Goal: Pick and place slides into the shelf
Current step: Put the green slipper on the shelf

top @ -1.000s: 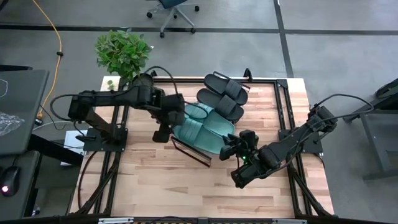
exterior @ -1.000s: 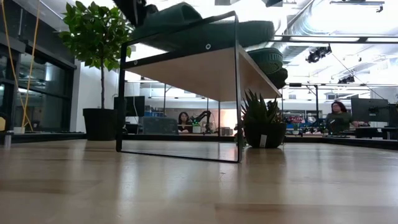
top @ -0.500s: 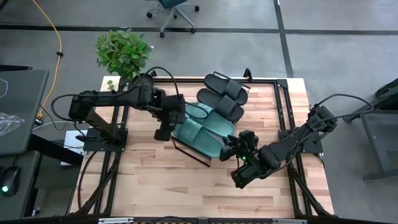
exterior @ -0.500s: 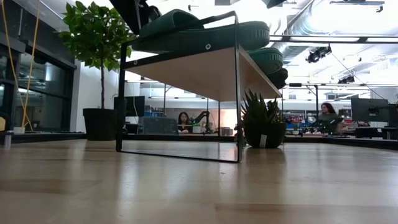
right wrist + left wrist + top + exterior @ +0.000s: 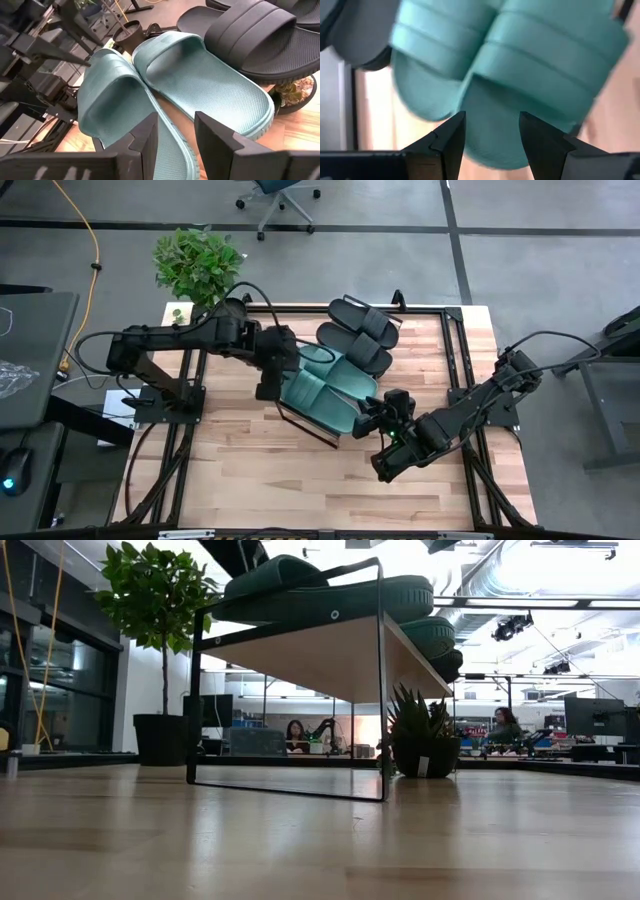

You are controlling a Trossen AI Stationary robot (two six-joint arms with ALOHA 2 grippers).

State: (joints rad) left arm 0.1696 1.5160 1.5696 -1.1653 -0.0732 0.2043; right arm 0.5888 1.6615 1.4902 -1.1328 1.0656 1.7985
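Observation:
The shelf (image 5: pixel 330 650) stands mid-table and carries all the slides. Two black slides (image 5: pixel 362 320) (image 5: pixel 355 350) lie on its far part. Two teal slides (image 5: pixel 342 376) (image 5: pixel 318 400) lie side by side on its near part, soles on the board. My left gripper (image 5: pixel 267 388) hangs open, pointing steeply down, just over the teal slides' toe ends (image 5: pixel 485 95); its fingers touch nothing that I can see. My right gripper (image 5: pixel 366 420) stands open off the teal slides' heel ends (image 5: pixel 200 90), with nothing between its fingers.
A potted plant (image 5: pixel 195 265) stands off the table's far left corner. A small spiky plant (image 5: pixel 415 735) sits under the shelf. Bare wood tabletop (image 5: pixel 300 480) stretches along the near side. People sit in the room beyond the table.
My left gripper has tipped steeper and swung a little toward the table's right, over the teal slides' toe ends, and has drawn upward in the low view. The near teal slide, raised at first, has come down flat on the shelf board. My right arm has kept still.

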